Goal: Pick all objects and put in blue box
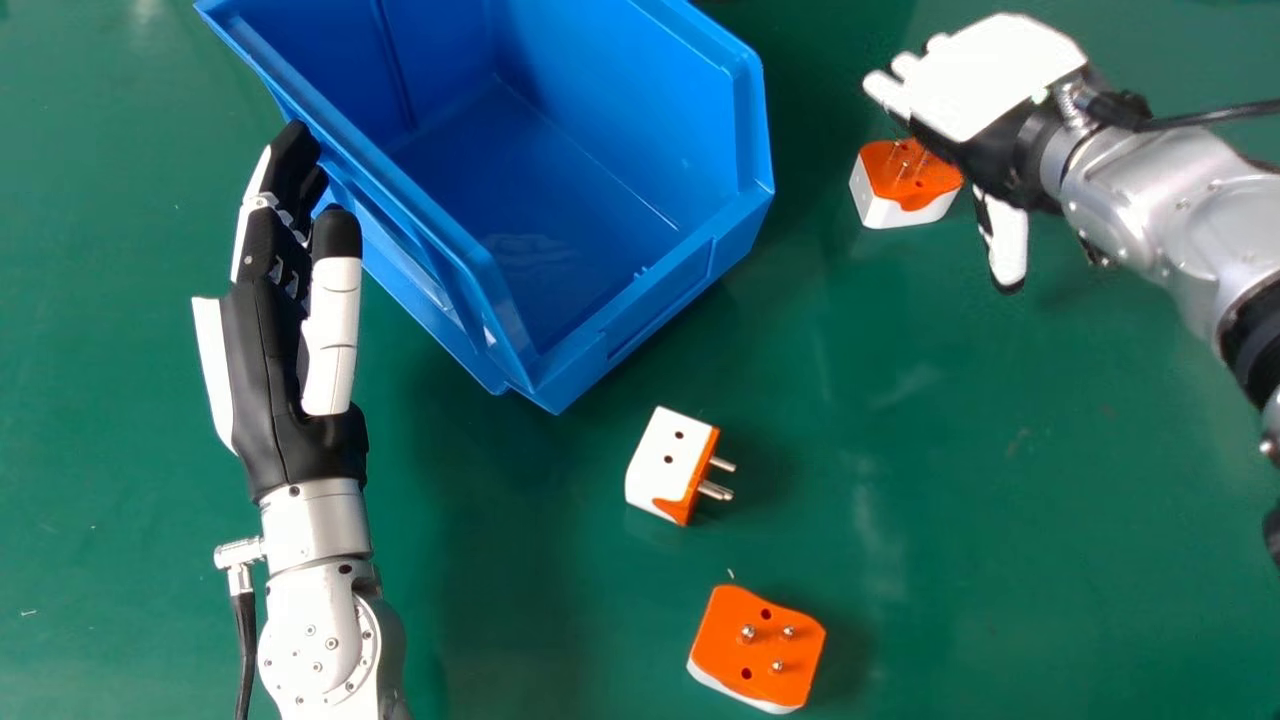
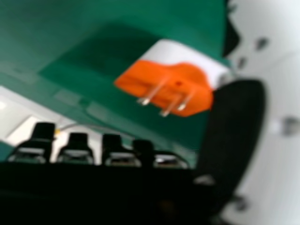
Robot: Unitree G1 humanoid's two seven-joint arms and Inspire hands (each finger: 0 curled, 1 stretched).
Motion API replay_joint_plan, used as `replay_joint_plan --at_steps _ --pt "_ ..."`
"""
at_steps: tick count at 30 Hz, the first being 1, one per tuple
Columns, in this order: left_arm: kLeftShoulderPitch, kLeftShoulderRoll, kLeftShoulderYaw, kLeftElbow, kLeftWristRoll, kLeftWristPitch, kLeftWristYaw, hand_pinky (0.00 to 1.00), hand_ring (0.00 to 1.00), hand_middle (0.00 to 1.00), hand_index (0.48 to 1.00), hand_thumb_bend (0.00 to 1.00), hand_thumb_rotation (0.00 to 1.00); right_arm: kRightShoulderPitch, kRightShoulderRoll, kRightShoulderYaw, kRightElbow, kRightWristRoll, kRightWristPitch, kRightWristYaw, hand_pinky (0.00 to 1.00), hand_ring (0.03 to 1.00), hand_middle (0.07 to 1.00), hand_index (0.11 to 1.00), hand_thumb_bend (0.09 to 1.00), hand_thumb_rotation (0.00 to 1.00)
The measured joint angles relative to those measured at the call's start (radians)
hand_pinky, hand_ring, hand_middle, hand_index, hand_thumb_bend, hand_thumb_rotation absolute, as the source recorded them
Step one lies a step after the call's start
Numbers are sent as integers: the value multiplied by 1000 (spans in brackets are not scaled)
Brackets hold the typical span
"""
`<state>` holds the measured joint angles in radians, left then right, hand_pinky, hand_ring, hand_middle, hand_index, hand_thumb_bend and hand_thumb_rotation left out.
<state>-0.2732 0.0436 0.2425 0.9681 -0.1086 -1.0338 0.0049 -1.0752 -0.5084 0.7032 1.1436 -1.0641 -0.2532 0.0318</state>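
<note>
Your largest mark is the green table (image 1: 980, 550), with the blue box (image 1: 560, 220) standing open-topped toward its far side. Your left hand (image 1: 270, 370) lies alongside the box's left wall, fingers extended and nothing in them; let it rest there as a guard against the box sliding. Your right hand (image 1: 990, 80) is over the far adapter (image 1: 905, 195), to the right of the box, its fingers nearly straight and its thumb (image 1: 1005, 240) spread well apart, gripping nothing. The step looks like a grasp: center the white-and-orange body between thumb and fingers, lower a little if there is a gap, then close evenly so it doesn't twist. Lift clear of the rim before you swing left. Leave the middle adapter (image 1: 668, 465), on its side, and the near adapter (image 1: 758, 648) for later. Smallest of all, the metal pins (image 2: 183, 104) point up; squeeze the body's sides, never them.
</note>
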Motion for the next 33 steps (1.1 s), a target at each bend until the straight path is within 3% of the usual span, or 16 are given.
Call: replay_joint_plan --at_steps 6,18,23,33 --pt "0 0 0 0 1 0 2 903 921 910 865 826 789 -24 29 31 46 -11 -1 -31 918 1000 999 996 854 93" --pt "0 0 0 2 1 0 3 906 923 910 868 824 791 -29 56 94 95 -35 14 -77 877 1000 985 994 708 6" --pt "0 -1 0 3 -8 0 -1 910 924 910 867 825 787 -55 65 94 113 -32 25 -49 876 1000 992 998 732 2" --pt "0 -1 0 3 -8 0 1 901 920 908 867 828 780 -63 75 95 115 -32 17 -48 851 975 969 966 798 23"
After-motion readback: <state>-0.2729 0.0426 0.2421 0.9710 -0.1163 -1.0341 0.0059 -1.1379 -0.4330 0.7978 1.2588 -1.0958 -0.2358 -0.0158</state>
